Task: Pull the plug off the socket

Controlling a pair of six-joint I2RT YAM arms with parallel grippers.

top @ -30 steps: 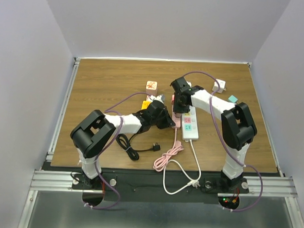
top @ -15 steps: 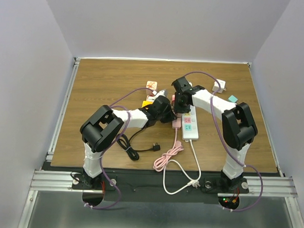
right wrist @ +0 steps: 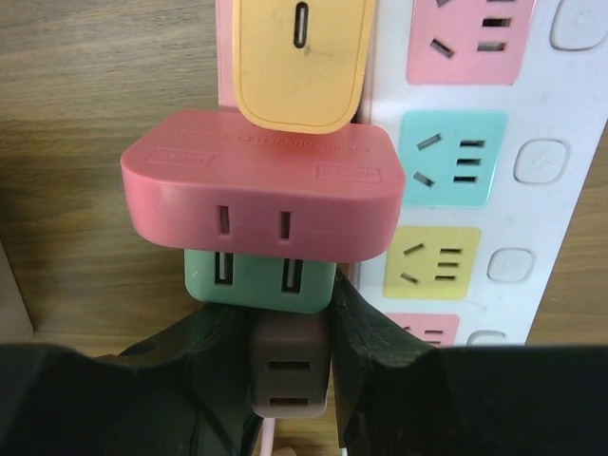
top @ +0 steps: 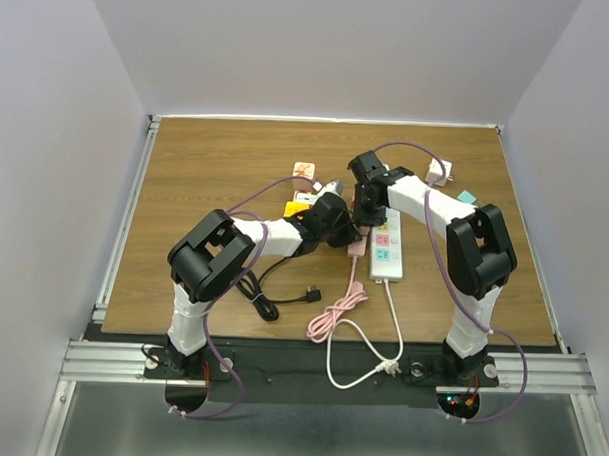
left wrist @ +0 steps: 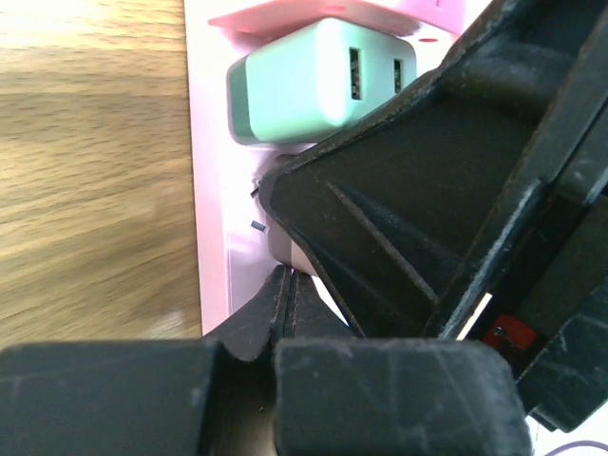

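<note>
A pink power strip (top: 356,248) lies mid-table with several adapters plugged in a row. In the right wrist view these are a yellow one (right wrist: 299,62), a red one (right wrist: 261,195), a green one (right wrist: 261,280) and a brown plug (right wrist: 290,375) nearest the cord. My right gripper (right wrist: 288,304) is shut on the brown plug, one finger on each side; it also shows in the top view (top: 365,212). My left gripper (left wrist: 288,285) is shut and empty, its tips pressed on the pink strip (left wrist: 211,190) beside the plug; it also shows in the top view (top: 343,227).
A white power strip (top: 386,253) lies against the pink strip's right side. A pink cord (top: 331,314) and a white cord trail toward the near edge. A black cable (top: 267,297) lies near left. A small cube (top: 304,170), a white adapter (top: 440,171) and a teal block (top: 467,198) sit farther back.
My left arm has reached right and its shut gripper has come onto the pink strip next to the right gripper. The right gripper and both strips have shifted slightly right.
</note>
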